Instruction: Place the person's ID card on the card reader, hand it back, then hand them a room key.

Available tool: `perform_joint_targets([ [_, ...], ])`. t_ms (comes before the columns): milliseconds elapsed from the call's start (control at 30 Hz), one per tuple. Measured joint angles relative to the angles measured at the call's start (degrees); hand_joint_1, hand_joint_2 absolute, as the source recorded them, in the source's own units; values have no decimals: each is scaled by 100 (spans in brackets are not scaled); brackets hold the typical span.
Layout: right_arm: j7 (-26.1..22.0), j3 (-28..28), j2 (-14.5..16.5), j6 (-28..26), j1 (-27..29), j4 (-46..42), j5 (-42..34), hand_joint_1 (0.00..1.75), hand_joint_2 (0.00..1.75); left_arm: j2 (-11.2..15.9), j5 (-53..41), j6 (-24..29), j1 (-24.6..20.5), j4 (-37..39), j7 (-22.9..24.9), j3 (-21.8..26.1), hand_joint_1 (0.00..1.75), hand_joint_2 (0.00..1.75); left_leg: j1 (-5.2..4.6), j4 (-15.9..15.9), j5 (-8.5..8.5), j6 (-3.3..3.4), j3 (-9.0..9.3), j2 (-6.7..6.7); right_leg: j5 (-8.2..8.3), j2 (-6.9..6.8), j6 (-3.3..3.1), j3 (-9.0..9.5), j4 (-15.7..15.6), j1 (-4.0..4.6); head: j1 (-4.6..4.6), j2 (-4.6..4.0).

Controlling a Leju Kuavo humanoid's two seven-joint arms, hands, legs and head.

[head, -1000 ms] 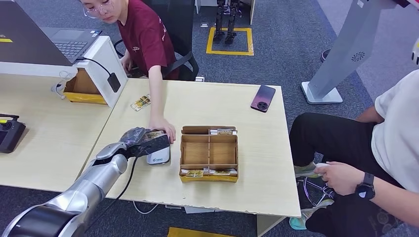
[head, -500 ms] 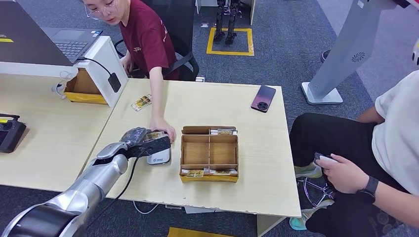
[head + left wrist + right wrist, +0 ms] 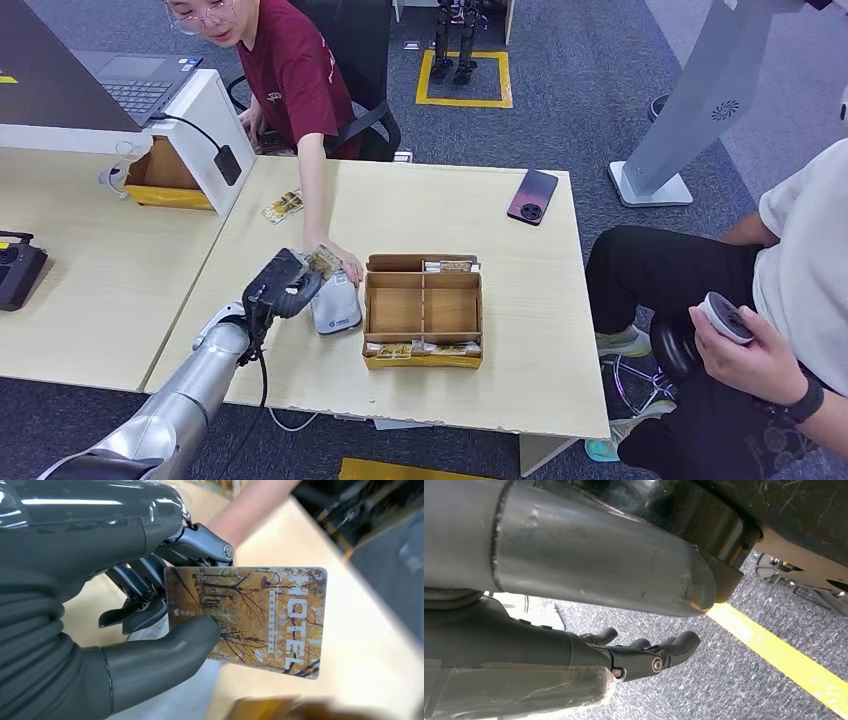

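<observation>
Your card [image 3: 250, 620], printed with autumn trees and the word HOTEL, is pinched in the left hand [image 3: 283, 283] between the thick thumb [image 3: 160, 655] and the darker fingers [image 3: 145, 587], most of its face sticking out beyond them. In the head view you see that hand raised over the worktop [image 3: 450, 210], with the card at its far right tip, just beside the hand of the person in the dark red shirt [image 3: 345, 265], who reaches in from the far side. Whether that person's fingers touch the card you cannot tell. The white card reader [image 3: 335, 310] lies on the worktop just right of the left hand and near the left wall of the cardboard tray [image 3: 423, 350], which holds more cards at its near and far ends. Further off, a phone [image 3: 532, 197] lies at the far right of the worktop. Your right hand [image 3: 644, 655] hangs over grey carpet, fingers loosely apart and holding nothing.
</observation>
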Motion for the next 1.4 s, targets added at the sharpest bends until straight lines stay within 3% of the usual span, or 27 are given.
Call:
perform_joint_targets([
  [167,-23,-14,0,-37,2,2,6,0,0,-81,1199,10,219,-937,13,634,175,175,1,1,0,0,-23,2,1,3,1,-23,0,0,-1,0],
  [333,-19,-25,0,-65,1,4,12,0,0,-170,1744,150,348,-1474,10,1079,175,175,1,1,0,0,-31,2,0,2,1,-32,0,1,-1,0],
  [700,40,-25,30,-92,-12,4,62,0,0,-515,1141,2289,338,-1663,-433,1499,175,175,1,2,0,0,-34,1,1,2,1,-33,0,0,0,0],
  [900,44,-21,37,-64,-35,4,134,0,0,-567,764,2799,221,-1544,-780,1512,175,175,1,2,0,0,-34,2,1,2,1,-35,0,1,-1,0],
  [1133,9,-18,39,-56,-48,4,133,0,0,-624,587,2942,142,-1364,-941,1512,175,175,1,2,0,0,-34,2,1,3,1,-35,0,1,-1,0],
  [1267,-9,-18,39,-53,-47,4,132,0,0,-660,561,2939,130,-1300,-986,1512,0,175,1,2,0,0,-35,2,1,3,1,-36,0,1,0,0],
  [1400,-24,-18,39,-50,-46,4,131,0,0,-684,626,2832,131,-1280,-1015,1512,0,175,1,2,0,0,-36,2,1,4,1,-36,0,0,-1,0],
])
